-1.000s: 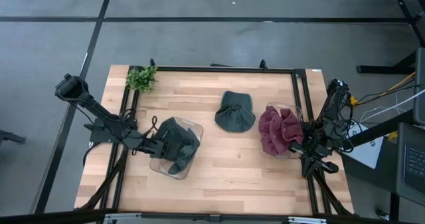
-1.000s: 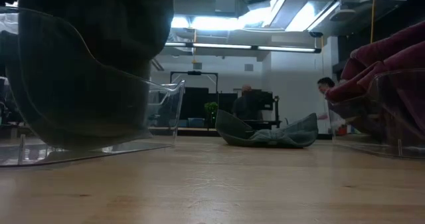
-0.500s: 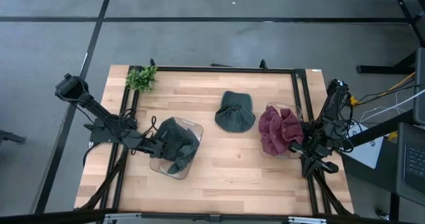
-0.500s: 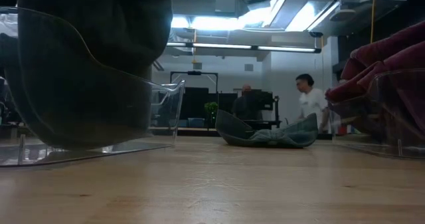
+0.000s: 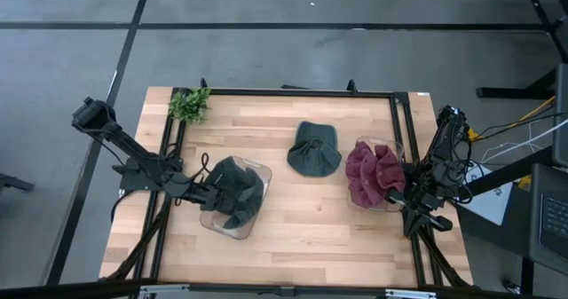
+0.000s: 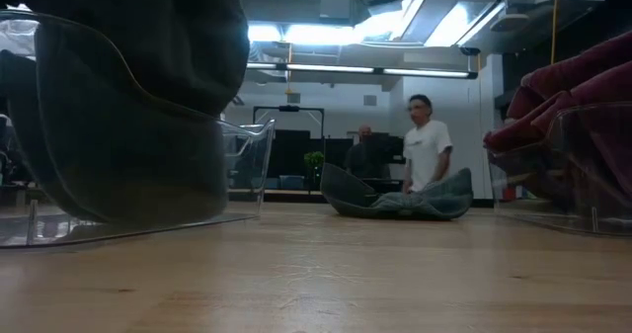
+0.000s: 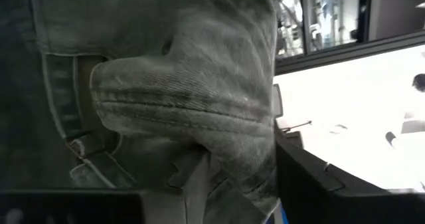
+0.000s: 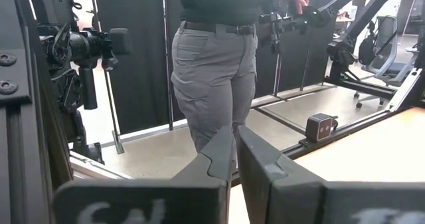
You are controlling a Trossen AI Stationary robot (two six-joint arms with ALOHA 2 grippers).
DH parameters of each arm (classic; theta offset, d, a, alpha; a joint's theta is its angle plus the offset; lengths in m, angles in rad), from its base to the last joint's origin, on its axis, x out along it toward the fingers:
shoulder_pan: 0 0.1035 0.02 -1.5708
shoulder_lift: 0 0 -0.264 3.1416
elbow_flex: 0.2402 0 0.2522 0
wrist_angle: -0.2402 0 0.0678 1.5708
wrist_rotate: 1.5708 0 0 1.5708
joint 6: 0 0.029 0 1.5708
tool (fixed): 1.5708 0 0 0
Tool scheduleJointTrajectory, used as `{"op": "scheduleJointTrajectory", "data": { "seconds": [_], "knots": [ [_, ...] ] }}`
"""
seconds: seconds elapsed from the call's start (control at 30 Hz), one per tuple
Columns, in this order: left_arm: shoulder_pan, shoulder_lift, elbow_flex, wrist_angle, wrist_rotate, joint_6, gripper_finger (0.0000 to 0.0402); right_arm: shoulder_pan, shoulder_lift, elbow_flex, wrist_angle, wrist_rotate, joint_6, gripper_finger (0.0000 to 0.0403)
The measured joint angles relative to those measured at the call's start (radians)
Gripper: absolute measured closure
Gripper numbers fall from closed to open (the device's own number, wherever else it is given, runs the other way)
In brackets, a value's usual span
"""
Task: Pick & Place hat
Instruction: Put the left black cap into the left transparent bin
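Note:
A dark grey-green hat (image 5: 238,191) lies in a clear bin (image 5: 264,170) at the table's left; in the low view the hat (image 6: 128,96) fills the bin (image 6: 247,155). My left gripper (image 5: 210,192) reaches level over the bin from its left side, its fingers apart around a fold of the hat (image 7: 186,71). A second dark green hat (image 5: 314,150) rests flat on the wood at the middle. My right gripper (image 5: 415,221) waits shut at the table's right edge, holding nothing. My left gripper (image 7: 239,177) has its fingers spread on either side of a stitched fold of the hat (image 7: 226,151). The cloth droops between them and lies against the pale finger (image 7: 191,177). The fingers come level from the table's left. The hat rests in the bin.
A maroon hat (image 5: 373,175) sits in a second clear bin (image 6: 583,175) at the right. A small green plant (image 5: 189,104) stands at the far left corner. Bare wood lies along the near edge. People stand in the room beyond the table.
The dark hat has sagged a little lower into the left bin. A person in the room behind has walked toward the middle of the low view.

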Motion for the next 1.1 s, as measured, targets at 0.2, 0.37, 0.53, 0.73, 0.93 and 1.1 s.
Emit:
{"op": "scheduleJointTrajectory", "data": {
  "seconds": [0.2,0.37,0.53,0.73,0.93,1.1],
  "knots": [
    [0.019,-0.076,0.031,-0.191,0.041,0.013,0.0245,0.0,0.0,0.0,0.0,0.0,0.0,0.0379],
    [0.034,-0.159,0.093,-0.377,0.034,0.065,0.0248,0.0,0.0,0.0,0.0,0.0,0.0,0.0379],
    [0.053,-0.219,0.145,-0.492,0.033,0.104,0.0245,0.0,0.0,0.0,0.0,0.0,0.0,0.0379],
    [0.058,-0.257,0.173,-0.648,0.043,0.107,0.0245,0.0,0.0,0.0,0.0,0.0,0.0,0.0379],
    [0.058,-0.258,0.201,-0.829,0.071,0.135,0.0245,0.0,0.0,0.0,0.0,0.0,0.0,0.0379],
    [0.058,-0.258,0.231,-0.969,0.073,0.183,0.0245,0.0,0.0,0.0,0.0,0.0,0.0,0.0379]
  ]
}}
